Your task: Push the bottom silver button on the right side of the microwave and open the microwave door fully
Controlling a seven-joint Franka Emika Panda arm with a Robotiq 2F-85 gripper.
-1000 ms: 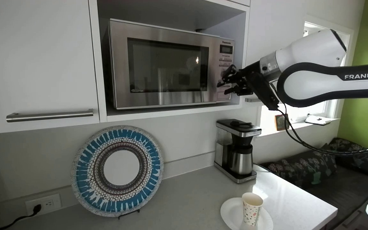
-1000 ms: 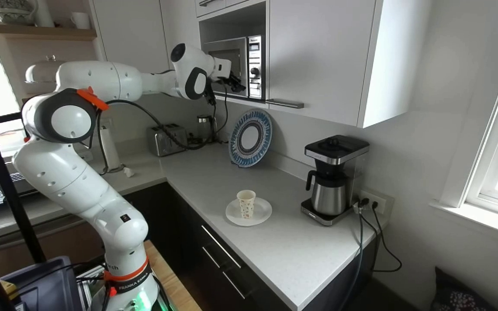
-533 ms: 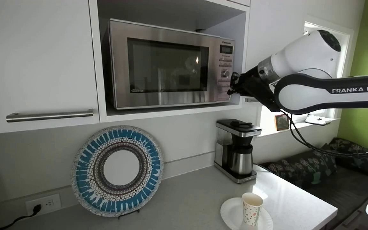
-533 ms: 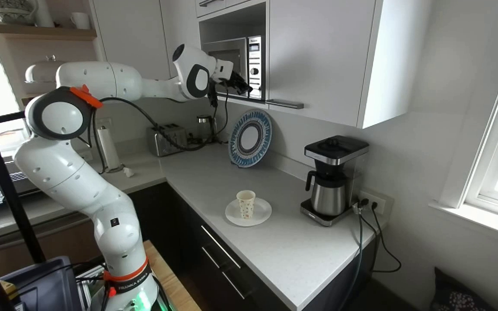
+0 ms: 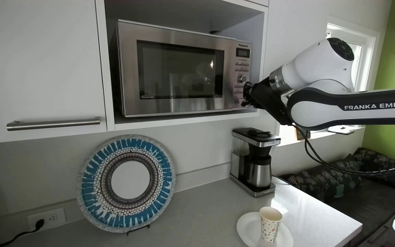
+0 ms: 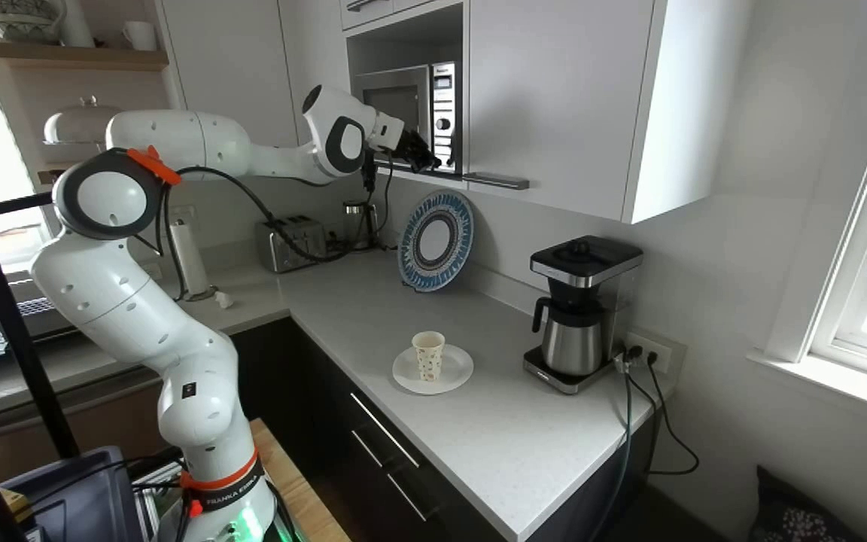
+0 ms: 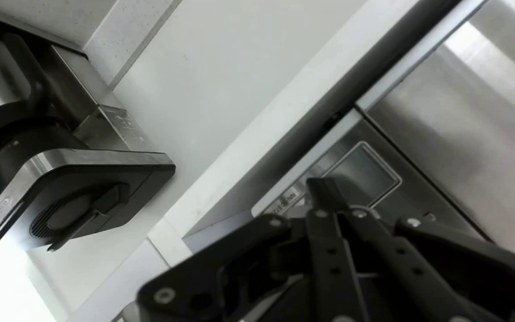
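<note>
The pale counter point(image 6: 494, 421) runs at six o'clock, a broad band of air between it and the white cupboard niche point(image 5: 187, 121) above; in an exterior view the white arm point(image 5: 348, 106) reaches in from just past three o'clock, leaving open room before most of the microwave point(image 5: 183, 70); it sits within the niche, space over it at twelve, a narrow dark gap at nine, another gap at three beside the control strip point(image 5: 242, 69); its door point(image 5: 178, 68), steel around a dark window point(image 5: 180, 73), lies closed, a thin dark seam parting it from the control strip in the wrist view; the coffee maker point(image 5: 254, 161) stands on the counter at five o'clock, below and apart from the gripper point(image 5: 244, 102); that gripper is clenched, fingers point(image 7: 329, 196) together, by the microwave's four o'clock corner; the bottom silver button point(image 7: 364, 173) is at the foot of the control strip, a smooth steel rectangle with rounded corners and a bright rim; in the wrist view a fingertip overlaps its edge at about eight o'clock; whether the two touch, I cannot tell.
</note>
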